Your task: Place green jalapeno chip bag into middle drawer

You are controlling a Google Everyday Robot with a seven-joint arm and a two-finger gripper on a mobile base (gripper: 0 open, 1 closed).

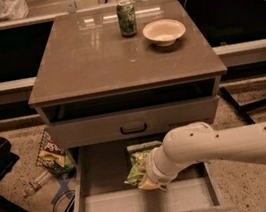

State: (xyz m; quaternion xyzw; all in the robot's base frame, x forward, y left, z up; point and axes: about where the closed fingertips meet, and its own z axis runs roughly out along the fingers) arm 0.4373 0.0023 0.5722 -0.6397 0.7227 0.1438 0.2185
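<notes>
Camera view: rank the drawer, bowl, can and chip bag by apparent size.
1. middle drawer
2-3. white bowl and green jalapeno chip bag look alike; bag partly hidden at the gripper, over the drawer
4. green soda can

Arm (231, 145) – thick, smooth off-white tube w/ rounded joint cap (191, 138), a few small dark screw dots (215, 135) along top. Wrist end narrows to a ringed collar (157, 167). Gripper (149, 180) at the tip, pale, mostly hidden – low over middle drawer (139, 205).

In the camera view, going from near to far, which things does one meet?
middle drawer → end effector above its floor, at the green jalapeno chip bag → black bar handle → bowl → green soda can
</notes>
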